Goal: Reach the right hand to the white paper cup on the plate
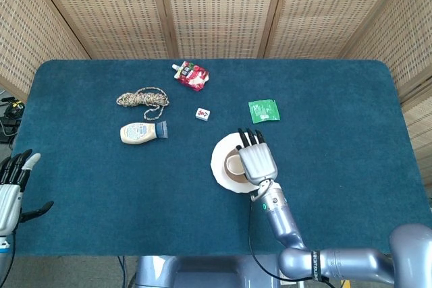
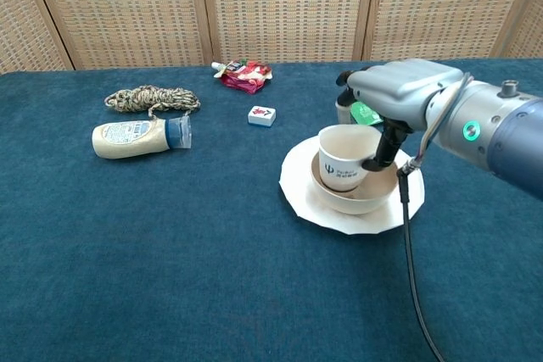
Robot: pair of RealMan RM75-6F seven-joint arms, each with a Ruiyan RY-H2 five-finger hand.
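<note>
White plate (image 2: 305, 201) sits right of table centre; on it a shallow cream bowl (image 2: 356, 197), and in the bowl the white paper cup (image 2: 346, 158), leaning left, dark logo on its near side. Inside of the cup is partly hidden.

Right hand (image 2: 399, 91) hangs palm-down over the cup's right rim. Thumb (image 2: 386, 143) drops down against the cup's right wall, other fingers reach over toward the far side. Looks like contact on the cup, but cannot tell if it has a real grip. In the head view the right hand (image 1: 257, 160) covers the right part of the plate (image 1: 219, 160) and only the cup's right edge.

Left hand (image 1: 12, 190) at the near left table edge, fingers apart, holding nothing.

Table (image 2: 170, 252) has dark teal carpet-like cloth. Far left: coiled rope (image 2: 151, 98), squeeze bottle (image 2: 136, 138) lying on its side. Small tile block (image 2: 261, 115), red pouch (image 2: 243, 74), flat green packet (image 1: 263, 110) further back. Woven rattan screens (image 2: 280, 6) behind.
</note>
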